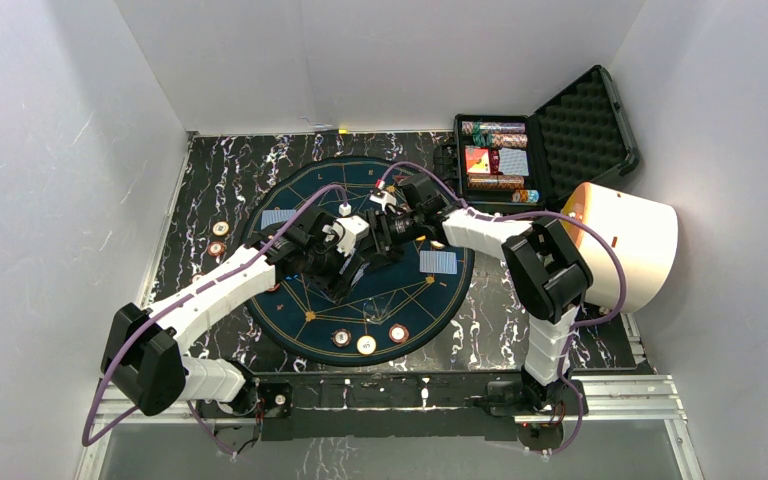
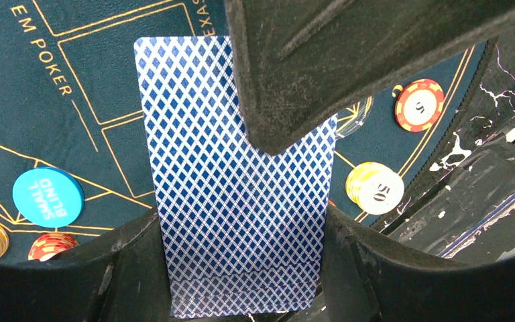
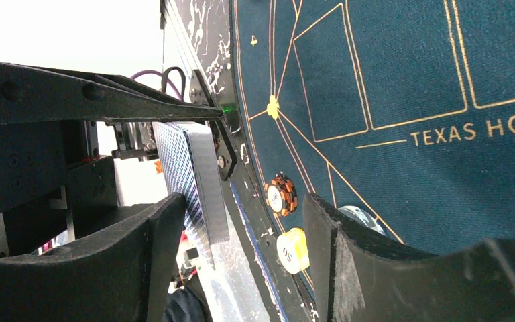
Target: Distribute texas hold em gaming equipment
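My left gripper (image 1: 343, 268) (image 2: 241, 225) is shut on a deck of playing cards (image 2: 235, 201) with blue patterned backs, held over the round poker mat (image 1: 310, 310). My right gripper (image 1: 378, 243) (image 3: 245, 201) meets it from the right. Its jaws stand open astride the deck's edge (image 3: 200, 178), one of its fingers (image 2: 288, 80) lying over the top card. Single cards lie on the mat at the left (image 1: 278, 218) and right (image 1: 438, 262). Three chips (image 1: 366, 345) sit at the mat's near rim. A blue small-blind disc (image 2: 47, 196) and a yellow chip stack (image 2: 374, 188) show below.
An open black case (image 1: 580, 125) with chip rolls and card boxes stands at the back right. A big white cylinder with an orange end (image 1: 630, 250) lies at the right. Three chips (image 1: 219, 238) rest on the marble table left of the mat.
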`<state>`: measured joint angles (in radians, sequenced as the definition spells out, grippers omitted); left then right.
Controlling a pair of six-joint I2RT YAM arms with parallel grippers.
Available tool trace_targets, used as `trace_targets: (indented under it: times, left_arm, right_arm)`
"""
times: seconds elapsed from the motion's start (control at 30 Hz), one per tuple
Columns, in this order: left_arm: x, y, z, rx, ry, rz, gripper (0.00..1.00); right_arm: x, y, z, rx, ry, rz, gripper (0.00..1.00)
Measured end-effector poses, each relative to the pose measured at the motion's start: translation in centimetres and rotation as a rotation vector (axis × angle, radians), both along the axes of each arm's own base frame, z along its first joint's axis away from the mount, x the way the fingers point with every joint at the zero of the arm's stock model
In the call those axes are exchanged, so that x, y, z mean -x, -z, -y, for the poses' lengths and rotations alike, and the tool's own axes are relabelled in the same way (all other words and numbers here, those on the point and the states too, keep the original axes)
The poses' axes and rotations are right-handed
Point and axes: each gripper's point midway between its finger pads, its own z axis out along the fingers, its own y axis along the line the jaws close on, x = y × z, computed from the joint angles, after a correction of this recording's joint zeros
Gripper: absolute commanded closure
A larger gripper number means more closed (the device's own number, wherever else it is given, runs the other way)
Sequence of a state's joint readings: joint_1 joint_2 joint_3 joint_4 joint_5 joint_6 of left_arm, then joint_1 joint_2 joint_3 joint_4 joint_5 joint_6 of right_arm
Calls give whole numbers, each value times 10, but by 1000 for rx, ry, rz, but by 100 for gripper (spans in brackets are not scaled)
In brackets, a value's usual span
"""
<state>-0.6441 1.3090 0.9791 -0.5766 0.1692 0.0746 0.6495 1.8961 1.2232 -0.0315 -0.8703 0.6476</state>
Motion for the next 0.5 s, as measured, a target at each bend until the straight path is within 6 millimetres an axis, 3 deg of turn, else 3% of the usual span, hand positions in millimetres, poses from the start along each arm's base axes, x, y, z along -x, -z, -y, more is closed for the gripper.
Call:
trace_targets:
  times: [0.13, 0.3, 0.5]
  left_arm:
    - [0, 0, 1, 3, 2, 0, 100]
    - [0, -1, 1, 6, 2, 1, 100]
    - [0, -1, 1, 6, 2, 1, 100]
  right_arm:
    - [-4, -4, 3, -2, 13, 6, 24]
    - [-12, -25, 11, -35, 38, 48, 25]
    - [-9, -40, 19, -68, 42, 77, 41]
